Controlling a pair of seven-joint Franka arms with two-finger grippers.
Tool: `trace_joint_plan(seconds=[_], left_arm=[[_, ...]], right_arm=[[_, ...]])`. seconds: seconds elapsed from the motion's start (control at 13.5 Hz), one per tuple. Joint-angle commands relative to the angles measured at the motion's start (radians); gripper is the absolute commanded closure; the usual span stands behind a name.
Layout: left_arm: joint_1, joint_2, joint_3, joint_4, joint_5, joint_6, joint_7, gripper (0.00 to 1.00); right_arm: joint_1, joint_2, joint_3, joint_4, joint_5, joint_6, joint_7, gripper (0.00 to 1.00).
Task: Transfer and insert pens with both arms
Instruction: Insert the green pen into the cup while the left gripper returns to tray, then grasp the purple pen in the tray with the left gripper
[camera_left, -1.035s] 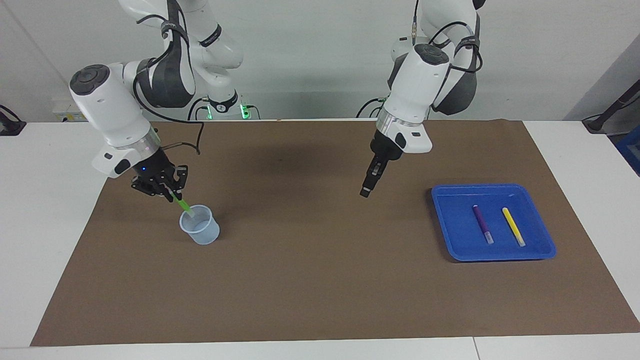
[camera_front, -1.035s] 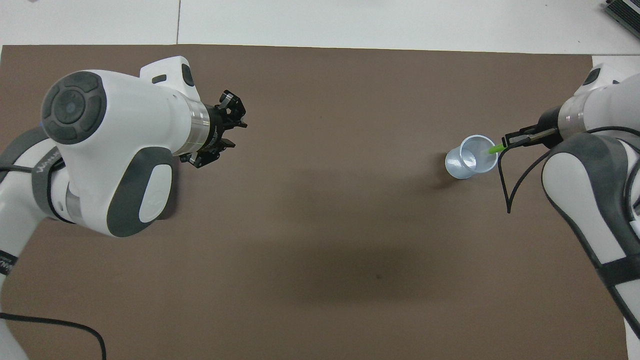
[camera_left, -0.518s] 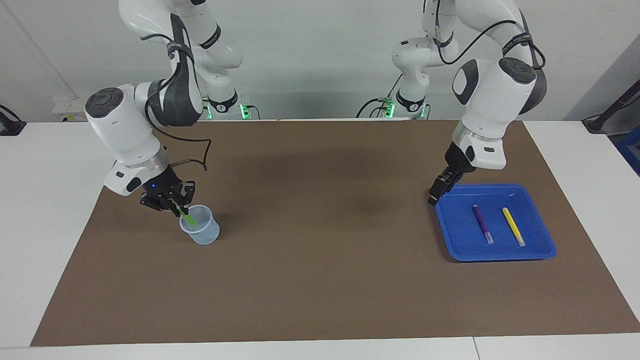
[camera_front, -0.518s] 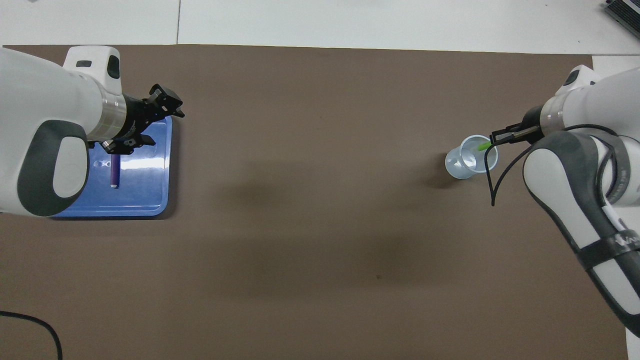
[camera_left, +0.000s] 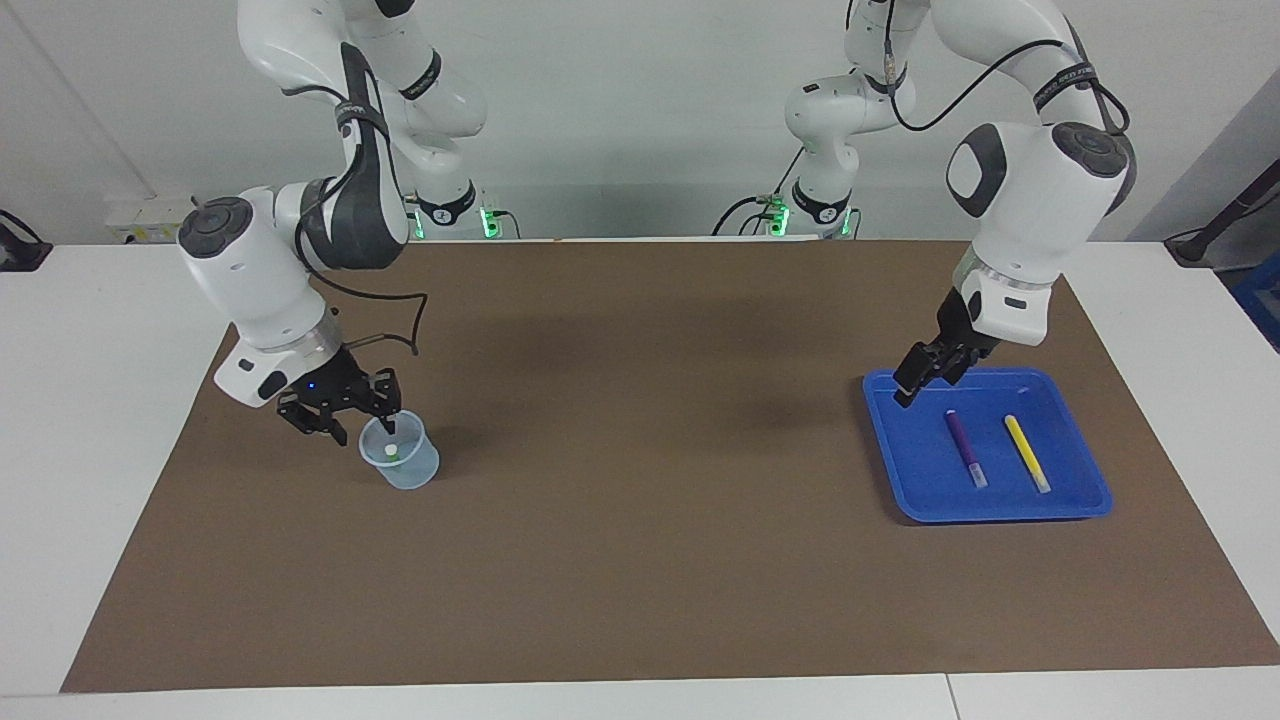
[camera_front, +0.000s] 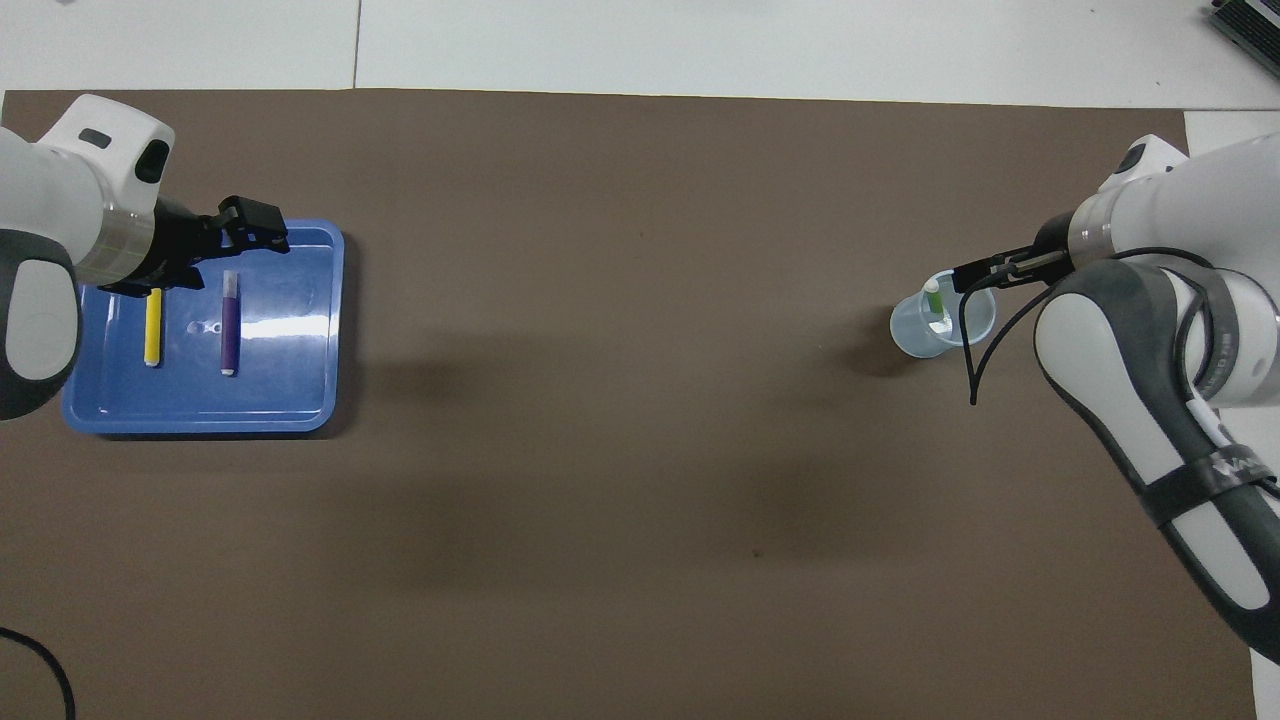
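Note:
A green pen (camera_left: 392, 452) (camera_front: 933, 298) stands in a clear plastic cup (camera_left: 404, 468) (camera_front: 915, 335) toward the right arm's end of the table, its pale cap up. My right gripper (camera_left: 360, 424) (camera_front: 975, 270) hangs open just above the cup's rim, apart from the pen. A purple pen (camera_left: 965, 449) (camera_front: 230, 325) and a yellow pen (camera_left: 1026, 453) (camera_front: 153, 328) lie side by side in a blue tray (camera_left: 1000, 505) (camera_front: 300, 400) toward the left arm's end. My left gripper (camera_left: 925, 375) (camera_front: 245, 225) hovers open and empty over the tray.
A brown mat (camera_left: 640, 560) (camera_front: 640, 500) covers most of the white table (camera_left: 100, 400). The cup and the tray are the only things standing on it. A black cable (camera_front: 975, 350) loops from the right wrist beside the cup.
My right gripper lowered to the cup and opened; the green pen dropped in. The left arm swung from the table's middle to over the tray, and its gripper opened.

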Motion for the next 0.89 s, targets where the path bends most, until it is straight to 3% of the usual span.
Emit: trace_joint_plan(seconds=[0.0, 0.22, 0.52, 0.81], left_arm=[[0.030, -0.003, -0.008, -0.016, 0.030, -0.013, 0.096, 0.00], [0.061, 0.040, -0.008, -0.037, 0.090, 0.014, 0.228, 0.00], [0.069, 0.147, -0.008, -0.037, 0.221, 0.095, 0.265, 0.00], [0.115, 0.204, -0.010, -0.040, 0.232, 0.158, 0.330, 0.00]], right_arm=[[-0.017, -0.045, 0.008, -0.001, -0.028, -0.025, 0.024, 0.00], [-0.030, -0.117, 0.008, -0.001, -0.026, -0.073, 0.015, 0.00], [-0.028, -0.243, 0.008, 0.004, -0.009, -0.251, 0.030, 0.00], [-0.033, -0.271, 0.003, -0.001, -0.001, -0.292, 0.041, 0.00]])
